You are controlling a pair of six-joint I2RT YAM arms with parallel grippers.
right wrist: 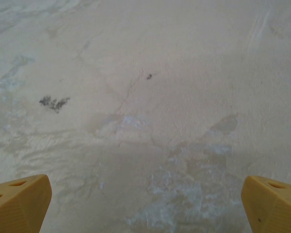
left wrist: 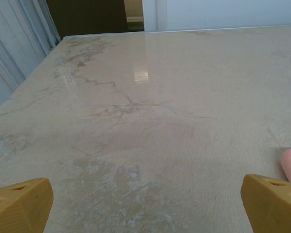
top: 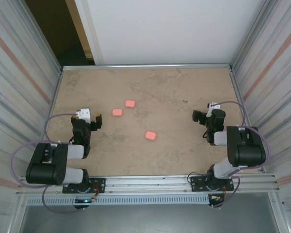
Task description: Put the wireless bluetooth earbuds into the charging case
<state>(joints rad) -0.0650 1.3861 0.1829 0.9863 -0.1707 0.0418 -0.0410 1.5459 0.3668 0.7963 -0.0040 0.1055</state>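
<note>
Left gripper (top: 91, 118) and right gripper (top: 203, 114) hang spread, empty; case (top: 117, 112) at left's two o'clock may skid under an off-centre pinch.

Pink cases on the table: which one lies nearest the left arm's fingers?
The leftmost case, just right of the left fingers; the far case and the near case both lie farther right.

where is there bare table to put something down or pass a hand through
Bare: the far strip of table along the back wall, and the wide stretch between the near pink case and the right gripper. Crowded: left of centre, where the far pink case and the left pink case lie close together beside the open left gripper.
</note>
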